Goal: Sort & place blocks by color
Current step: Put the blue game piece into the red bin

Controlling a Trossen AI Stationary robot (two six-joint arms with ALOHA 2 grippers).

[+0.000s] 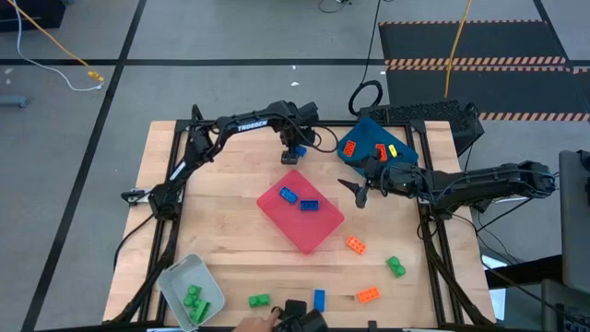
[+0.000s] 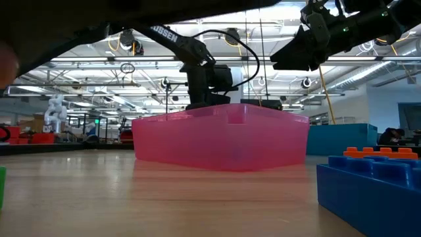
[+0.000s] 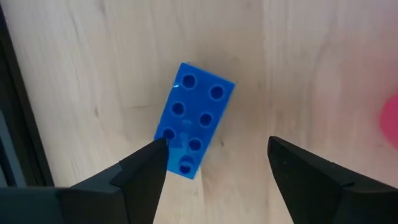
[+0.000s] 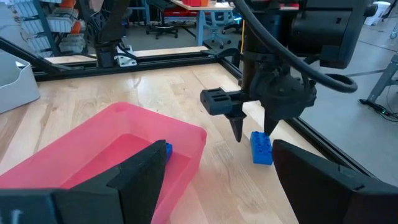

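A blue block (image 3: 196,118) lies flat, studs up, on the wood at the table's far middle, just beyond the pink-red tray (image 1: 300,217). My left gripper (image 3: 217,143) points down over it, open, one finger on each side of its near end; the right wrist view shows the same gripper (image 4: 254,134) over the block (image 4: 261,148). My right gripper (image 1: 357,191) hangs open and level above the table, right of the pink tray. Two blue blocks (image 1: 298,199) lie in that tray. My left gripper's one fingertip (image 3: 158,149) stands at the blue block's near corner (image 3: 169,134), coming from above. Whether it touches the block, I cannot tell. The other finger stands clear of it. The block rests flat on the table.
A dark blue tray (image 1: 369,140) with orange blocks stands far right, and a pale grey tray (image 1: 180,277) with green blocks near left. Loose orange (image 1: 355,243), green (image 1: 395,266), orange (image 1: 368,295), blue (image 1: 319,299) and green (image 1: 259,300) blocks lie near the front. A hand (image 1: 251,324) shows at the near edge.
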